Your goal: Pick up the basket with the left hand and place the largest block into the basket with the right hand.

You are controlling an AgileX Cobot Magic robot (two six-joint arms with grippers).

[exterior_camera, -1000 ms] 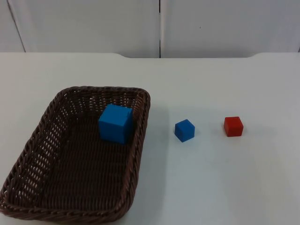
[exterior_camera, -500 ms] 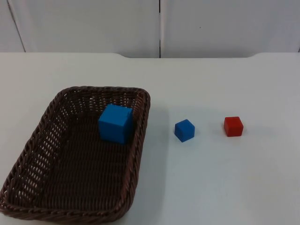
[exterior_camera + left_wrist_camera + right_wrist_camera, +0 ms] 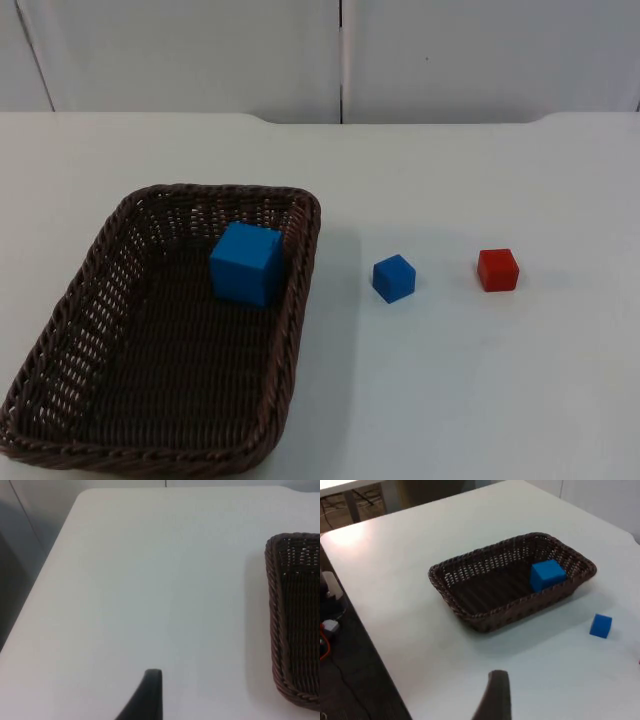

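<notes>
Nothing has moved since the earlier frames. Large blue block [image 3: 246, 262] lies inside the basket [image 3: 60, 330], against its far right wall. Small blue block [image 3: 394, 278] and red block [image 3: 498, 269] rest on the table [image 3: 480, 400], right of the basket. Left gripper [image 3: 150, 695] and right gripper [image 3: 495, 695] wait well back; their finger state cannot be determined. Judgement: placement appears complete.

- You had bright, even overhead light, with some glare on a corner of the white table [image 3: 450, 400].
- The basket [image 3: 120, 300] cast a soft shadow toward the table's right edge.
- Both wrist views looked slightly soft.
</notes>
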